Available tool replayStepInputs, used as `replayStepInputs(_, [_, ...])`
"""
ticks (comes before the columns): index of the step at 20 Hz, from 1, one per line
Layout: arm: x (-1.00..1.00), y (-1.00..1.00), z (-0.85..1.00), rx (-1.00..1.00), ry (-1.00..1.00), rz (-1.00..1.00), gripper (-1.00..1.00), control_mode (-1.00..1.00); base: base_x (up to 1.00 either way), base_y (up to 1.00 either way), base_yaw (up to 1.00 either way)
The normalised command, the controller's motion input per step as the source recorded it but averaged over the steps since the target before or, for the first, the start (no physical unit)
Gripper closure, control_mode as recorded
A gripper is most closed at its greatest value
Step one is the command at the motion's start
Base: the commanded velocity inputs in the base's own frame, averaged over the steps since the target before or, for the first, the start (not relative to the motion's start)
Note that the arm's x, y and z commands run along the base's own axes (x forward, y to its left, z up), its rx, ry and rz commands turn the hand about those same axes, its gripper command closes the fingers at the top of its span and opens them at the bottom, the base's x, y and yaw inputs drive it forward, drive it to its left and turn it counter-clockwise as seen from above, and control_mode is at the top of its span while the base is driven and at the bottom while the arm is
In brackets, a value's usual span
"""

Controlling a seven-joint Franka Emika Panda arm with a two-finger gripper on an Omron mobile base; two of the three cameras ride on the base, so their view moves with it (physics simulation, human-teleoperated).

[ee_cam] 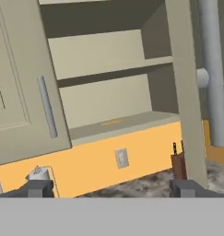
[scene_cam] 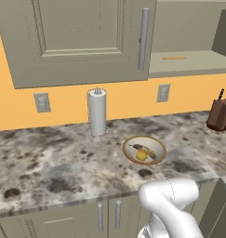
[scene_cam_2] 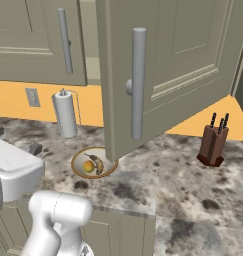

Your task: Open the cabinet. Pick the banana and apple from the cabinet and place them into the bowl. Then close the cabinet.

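Observation:
The cabinet (scene_cam: 77, 42) hangs above the counter with its left door shut and its right door (scene_cam_2: 168, 65) swung wide open, long silver handle (scene_cam_2: 138, 82) facing out. Its shelves (ee_cam: 109, 101) look bare apart from a thin yellow streak (ee_cam: 111, 122) on the lowest one. The bowl (scene_cam: 127, 149) sits on the counter below, and the mottled banana (scene_cam: 149, 151) and the small yellow-orange apple (scene_cam: 141, 155) lie inside it. From the right base view, the bowl (scene_cam_2: 76, 162) sits just under the open door's lower corner. My gripper (ee_cam: 113, 189) is open and empty, facing the cabinet interior.
A paper towel holder (scene_cam: 97, 113) stands behind the bowl to its left. A knife block (scene_cam: 219, 114) stands at the back right of the counter. The open door (ee_cam: 187, 92) juts out over the counter. Low cabinets (scene_cam: 100, 216) run beneath the counter edge.

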Motion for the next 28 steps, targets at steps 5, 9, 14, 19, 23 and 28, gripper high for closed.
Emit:
replayStepInputs(5, [-0.63,-0.55,0.02,0.01,-0.01,-0.02,-1.0,-1.0,0.0,0.0,0.0])
replayStepInputs(9, [0.48,-0.66,-0.28,0.0,0.0,0.08,-1.0,-1.0,0.0,0.0,0.0])
replayStepInputs(14, [0.72,-0.64,-0.3,0.0,0.0,0.12,-1.0,-1.0,0.0,0.0,0.0])
replayStepInputs(19, [0.99,-0.52,-0.34,0.05,-0.09,0.2,-1.0,-1.0,0.0,0.0,0.0])
replayStepInputs(23, [1.0,-0.32,-0.32,0.13,-0.19,0.34,-1.0,-1.0,0.0,0.0,0.0])
replayStepInputs(28, [1.0,-0.09,-0.26,0.09,-0.26,0.25,-1.0,-1.0,0.0,0.0,0.0])
